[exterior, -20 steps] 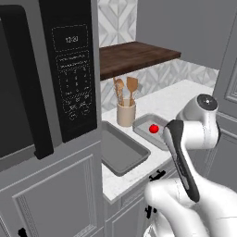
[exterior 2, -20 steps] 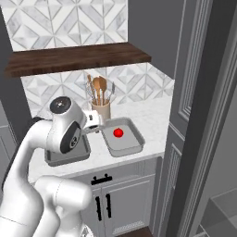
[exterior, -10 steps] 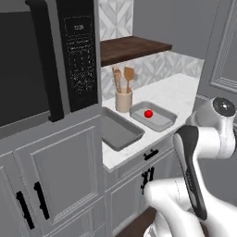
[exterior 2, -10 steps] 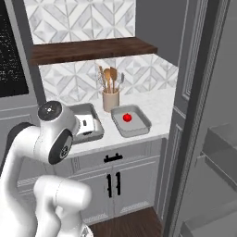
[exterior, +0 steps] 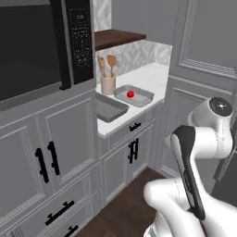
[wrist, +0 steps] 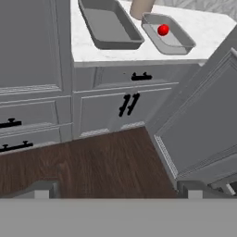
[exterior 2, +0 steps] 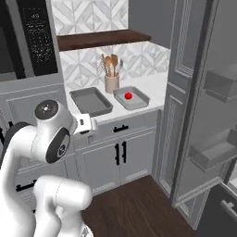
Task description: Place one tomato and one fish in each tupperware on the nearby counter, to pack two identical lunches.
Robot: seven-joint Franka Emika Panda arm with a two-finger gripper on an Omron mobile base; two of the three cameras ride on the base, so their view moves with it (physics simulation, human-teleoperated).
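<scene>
The base has backed away from the tabletop [exterior 2: 152, 95], so both base views widened. The gripper [wrist: 118, 189] hangs empty over the wooden floor, jaws apart. At 1 o'clock, one tomato [wrist: 162, 30] sits in the right tupperware [wrist: 178, 44]; the left tupperware [wrist: 105, 34] holds nothing. Likely off to fetch more.

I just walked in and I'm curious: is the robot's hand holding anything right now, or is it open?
Hand: open and empty, pointing down at the wooden floor in front of the cabinets.
</scene>
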